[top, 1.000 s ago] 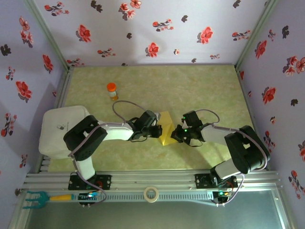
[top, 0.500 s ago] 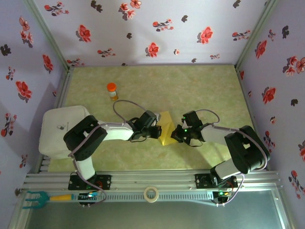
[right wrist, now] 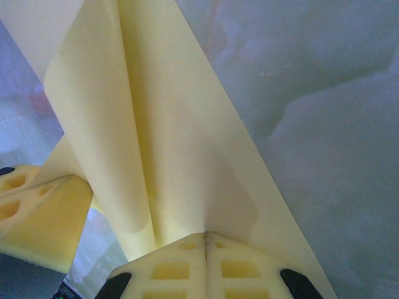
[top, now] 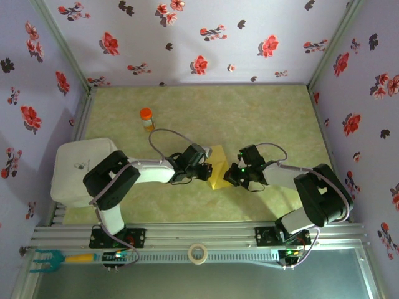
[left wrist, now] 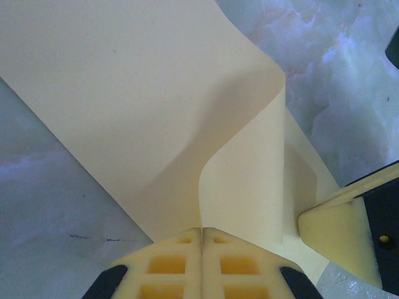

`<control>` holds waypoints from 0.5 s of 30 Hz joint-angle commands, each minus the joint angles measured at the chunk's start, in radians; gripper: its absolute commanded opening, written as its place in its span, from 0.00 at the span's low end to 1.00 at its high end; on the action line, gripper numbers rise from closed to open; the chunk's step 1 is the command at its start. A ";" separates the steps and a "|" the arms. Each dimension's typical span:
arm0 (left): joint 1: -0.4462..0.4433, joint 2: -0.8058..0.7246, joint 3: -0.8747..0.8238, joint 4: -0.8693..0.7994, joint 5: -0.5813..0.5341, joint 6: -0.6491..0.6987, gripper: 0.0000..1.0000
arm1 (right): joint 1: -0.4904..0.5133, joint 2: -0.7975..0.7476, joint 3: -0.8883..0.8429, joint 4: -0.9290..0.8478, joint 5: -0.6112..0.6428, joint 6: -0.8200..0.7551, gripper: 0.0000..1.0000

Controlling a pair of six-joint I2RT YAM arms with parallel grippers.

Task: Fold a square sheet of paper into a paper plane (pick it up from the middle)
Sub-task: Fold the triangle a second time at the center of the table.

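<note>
The paper sheet [top: 217, 157] lies between the left gripper [top: 209, 169] at nine o'clock and the right gripper [top: 228, 176] at three, the bottle [top: 146, 118] at ten.

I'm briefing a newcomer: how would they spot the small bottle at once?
On the green marbled table, look left of centre, beyond the white box. The bottle stands alone and upright. Its orange cap sets it apart from the flat yellow paper at mid-table.
</note>
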 commanded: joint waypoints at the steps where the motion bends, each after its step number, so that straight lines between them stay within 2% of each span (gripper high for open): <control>1: -0.002 0.012 0.040 -0.031 0.000 0.040 0.05 | 0.002 0.012 -0.009 -0.039 0.019 -0.017 0.02; 15: 0.011 0.028 0.039 -0.029 0.001 0.059 0.05 | 0.002 0.010 -0.007 -0.045 0.008 -0.026 0.02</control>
